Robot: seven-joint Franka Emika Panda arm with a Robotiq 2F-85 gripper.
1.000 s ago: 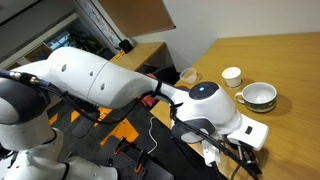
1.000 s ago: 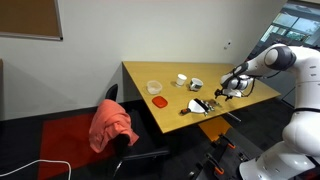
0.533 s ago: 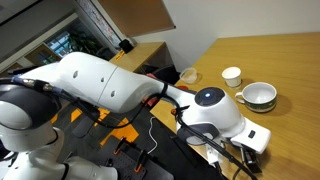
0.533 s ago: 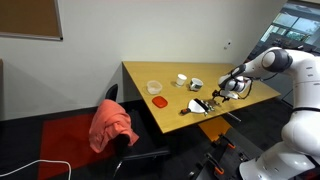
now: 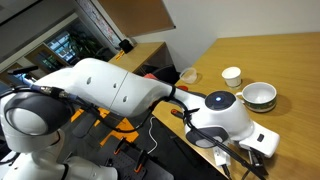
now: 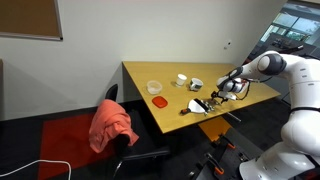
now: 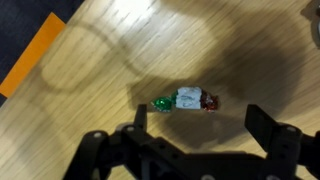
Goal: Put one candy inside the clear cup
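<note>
A candy point(image 7: 184, 100) in a green, white and red wrapper lies on the wooden table, seen in the wrist view. My gripper point(image 7: 200, 125) is open and hovers just above it, one finger on each side and the candy slightly ahead of the fingertips. In an exterior view the gripper point(image 6: 219, 96) is over the table's near right part. The clear cup point(image 6: 154, 88) stands empty toward the table's left side, well away from the gripper. It also shows in an exterior view point(image 5: 187, 75), behind the arm.
A small white cup point(image 6: 182, 80) and a white mug point(image 6: 196, 84) stand mid-table; both also show in an exterior view, cup point(image 5: 231, 75) and mug point(image 5: 260, 95). A red item point(image 6: 160, 101) lies by the clear cup. An orange strip point(image 7: 30, 55) lies on the floor beyond the table edge.
The arm has moved lower and a little toward the table's front edge. The gripper stays open.
</note>
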